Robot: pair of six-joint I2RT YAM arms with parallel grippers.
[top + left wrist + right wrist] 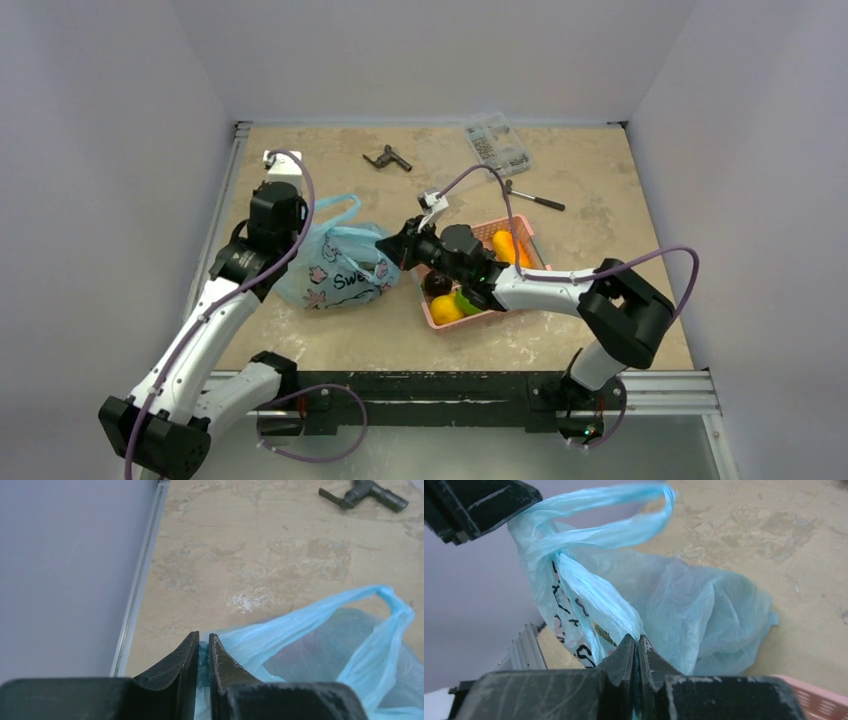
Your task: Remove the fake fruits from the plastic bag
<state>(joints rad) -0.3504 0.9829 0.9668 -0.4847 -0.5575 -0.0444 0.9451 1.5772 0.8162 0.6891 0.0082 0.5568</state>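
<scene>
The pale blue plastic bag [335, 265] with "Sweet" lettering lies left of centre on the table. My left gripper [296, 240] is shut on the bag's left edge, and blue film is pinched between its fingers in the left wrist view [203, 640]. My right gripper [388, 246] is shut on the bag's right side, pinching a twisted handle strip in the right wrist view [637, 641]. The bag [684, 605] rests between both grippers with a handle loop slack. A dark rounded shape [379, 271] shows through the film. I cannot make out the tomato or the melon.
A pink slatted basket [530, 240] right of the bag holds an orange fruit [505, 247], a yellow one [445, 310], a lime-green one [466, 302] and dark grapes [437, 284]. A black tool [387, 158], a clear parts box [497, 143] and a hammer [535, 198] lie at the back.
</scene>
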